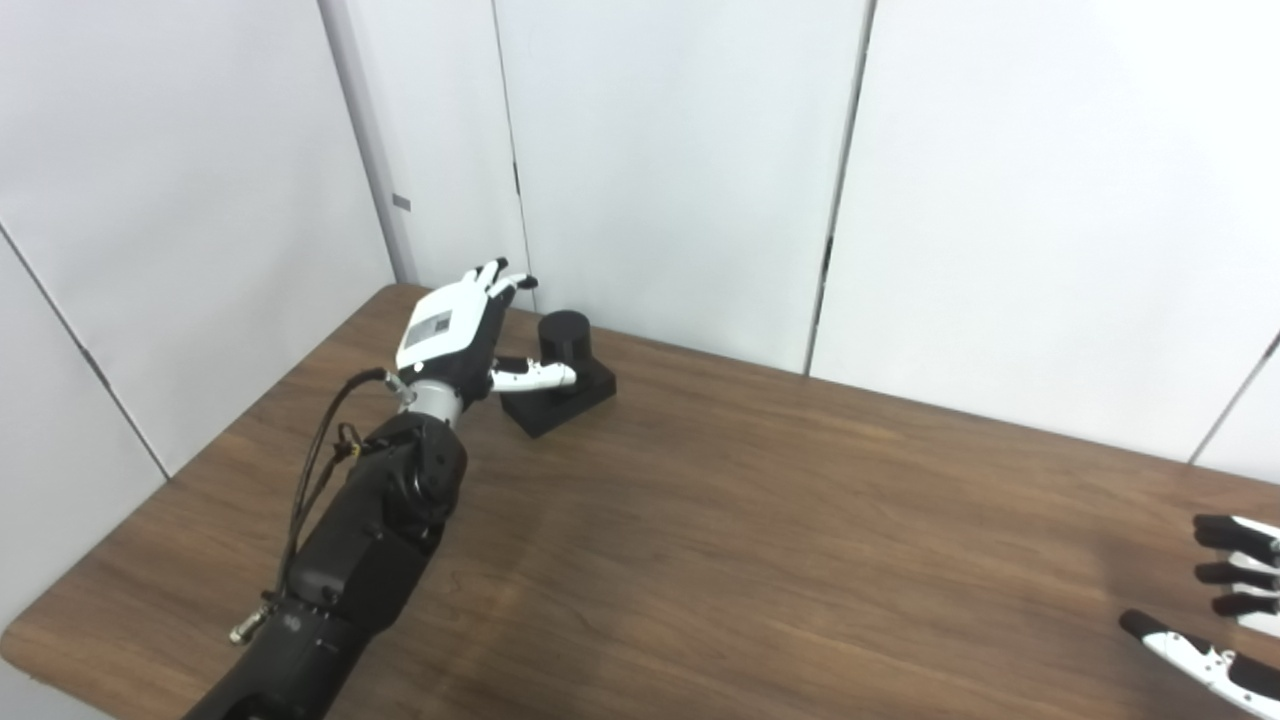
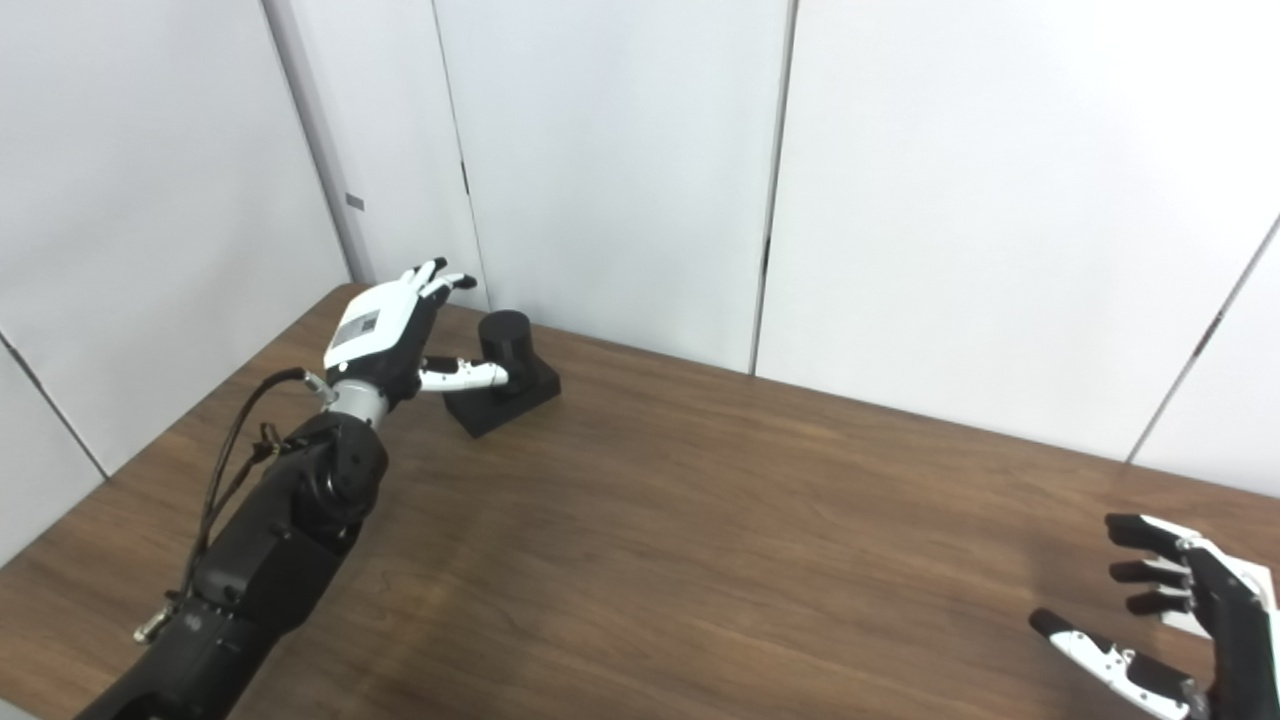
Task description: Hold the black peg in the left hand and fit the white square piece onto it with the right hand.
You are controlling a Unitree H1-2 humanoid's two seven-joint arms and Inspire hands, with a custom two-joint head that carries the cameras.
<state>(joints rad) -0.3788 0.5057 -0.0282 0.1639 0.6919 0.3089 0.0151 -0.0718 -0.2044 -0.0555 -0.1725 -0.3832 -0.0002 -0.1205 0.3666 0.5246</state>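
The left hand [image 1: 455, 335] is reaching out over the far left part of the table [image 1: 760, 520], its fingers [image 1: 492, 277] spreading wide and pointing toward the wall, holding nothing. Its thumb [image 1: 535, 376] is sticking out sideways and lying in front of the peg [image 1: 564, 338]. The peg, a short black cylinder, is standing upright on a black square base [image 1: 565, 395] that is resting flat on the table. It is sitting just to the right of the fingers, in the gap between them and the thumb; whether the thumb is touching the peg or base cannot be told.

The right hand [image 2: 1190, 610] is hovering low over the near right corner of the table, well apart from the peg. Its fingers [image 2: 1140, 535] are spreading apart with the thumb [image 2: 1090, 650] held away below them, gripping nothing. A pale patch is showing just behind these fingers, mostly hidden by the hand, so what it is cannot be told.
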